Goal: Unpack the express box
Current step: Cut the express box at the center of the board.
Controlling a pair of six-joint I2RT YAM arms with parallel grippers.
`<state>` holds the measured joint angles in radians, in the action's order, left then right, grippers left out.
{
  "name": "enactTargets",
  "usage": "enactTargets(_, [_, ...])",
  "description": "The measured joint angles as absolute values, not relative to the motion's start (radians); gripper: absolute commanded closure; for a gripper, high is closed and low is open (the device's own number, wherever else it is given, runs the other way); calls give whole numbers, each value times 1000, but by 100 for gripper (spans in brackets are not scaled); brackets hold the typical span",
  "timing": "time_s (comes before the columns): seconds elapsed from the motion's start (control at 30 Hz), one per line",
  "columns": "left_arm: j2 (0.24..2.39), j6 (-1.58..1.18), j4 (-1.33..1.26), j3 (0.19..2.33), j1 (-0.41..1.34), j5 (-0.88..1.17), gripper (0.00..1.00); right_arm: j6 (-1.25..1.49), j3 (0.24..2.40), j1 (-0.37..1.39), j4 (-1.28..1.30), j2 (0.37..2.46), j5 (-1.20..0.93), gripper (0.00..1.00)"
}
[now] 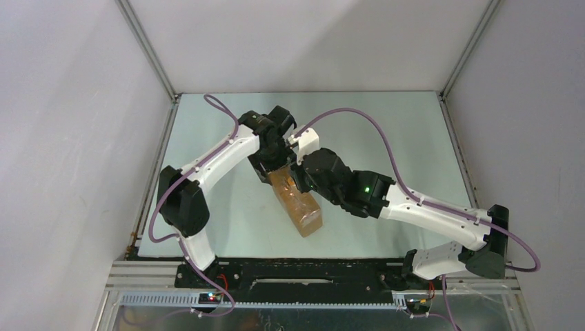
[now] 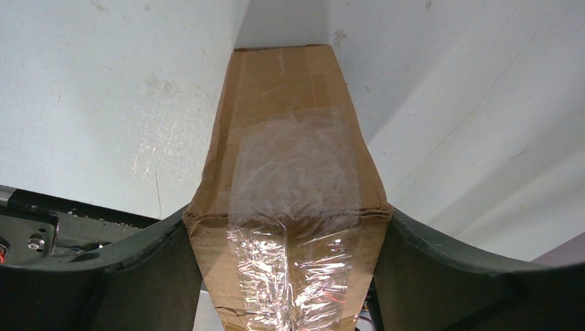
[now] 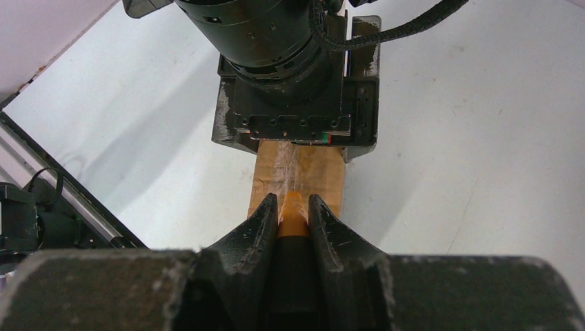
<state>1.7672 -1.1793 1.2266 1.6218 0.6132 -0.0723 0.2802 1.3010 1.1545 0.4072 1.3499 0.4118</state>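
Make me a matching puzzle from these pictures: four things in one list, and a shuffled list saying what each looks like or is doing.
Things
1. box
2. knife
3. left gripper
4. right gripper

States
A. shut on the knife
B. orange, pointing at the box's seam
C. brown, with clear tape over it
D. clamped on one end of the box

Pairs: 1-C, 2-B, 3-D, 4-A
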Motion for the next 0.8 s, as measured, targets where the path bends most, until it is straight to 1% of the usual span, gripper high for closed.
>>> enactTargets(0.47, [1767,-1181,1226,1622,613,-75,37,262,1382,1184,447,1359,433,100])
enactTargets(0.8, [1767,-1181,1226,1622,613,-75,38,262,1383,1200,482,1379,487,100])
